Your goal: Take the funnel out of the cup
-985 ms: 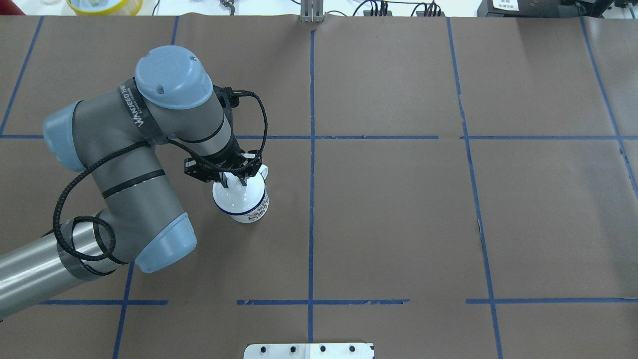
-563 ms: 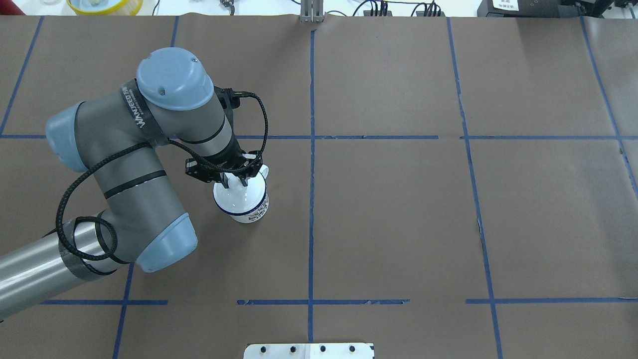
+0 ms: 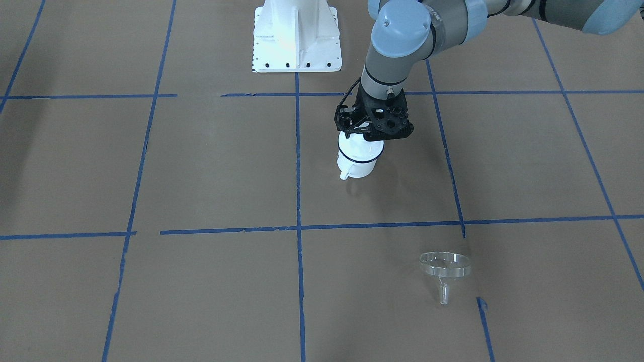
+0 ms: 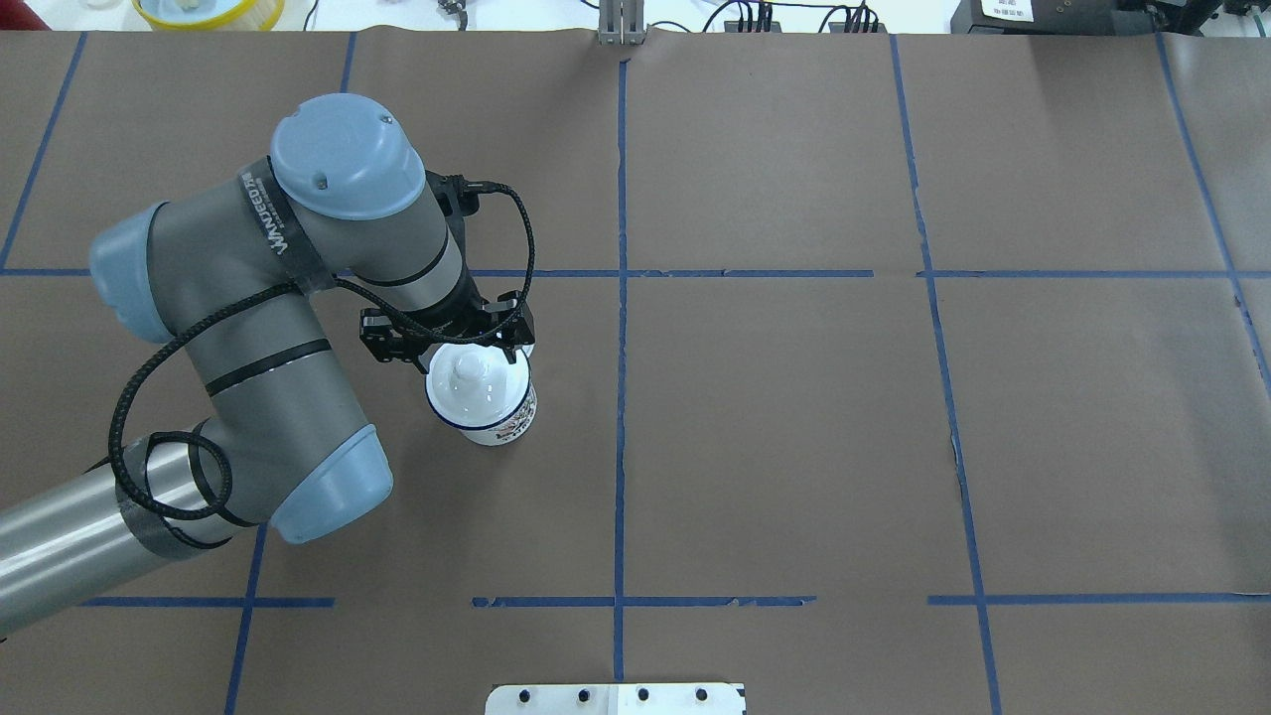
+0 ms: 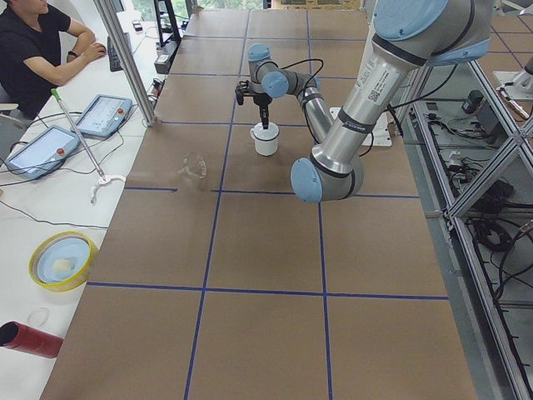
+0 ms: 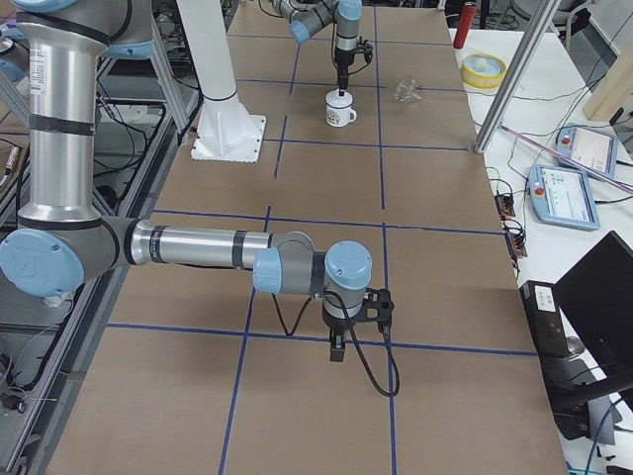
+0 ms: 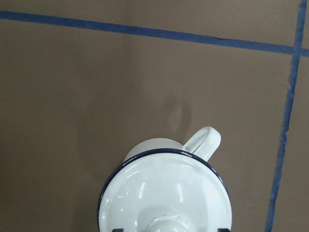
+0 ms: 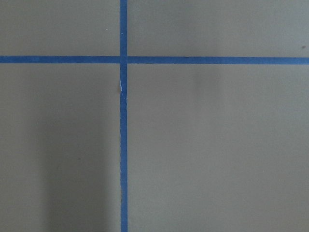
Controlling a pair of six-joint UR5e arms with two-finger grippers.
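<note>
The white cup (image 3: 358, 166) with a dark blue rim stands upright on the table; it also shows in the overhead view (image 4: 496, 417) and the left wrist view (image 7: 205, 141). A white domed lid (image 4: 475, 392) with a knob covers it. My left gripper (image 4: 449, 348) hovers just above the lid, jaws open on either side of the knob, holding nothing. The clear funnel (image 3: 445, 267) lies on the table far from the cup, toward the operators' side, also seen in the left side view (image 5: 193, 164). My right gripper (image 6: 336, 348) hangs over bare table; it is open.
Brown paper with blue tape lines covers the table (image 4: 794, 447). The white robot base (image 3: 296, 35) stands at the near edge. A yellow bowl (image 5: 60, 260) and a red cylinder (image 5: 25, 337) lie beyond the table's far edge.
My left gripper has opened and let go of the lid's knob. The lid stays on the cup. The arm has hardly moved.
</note>
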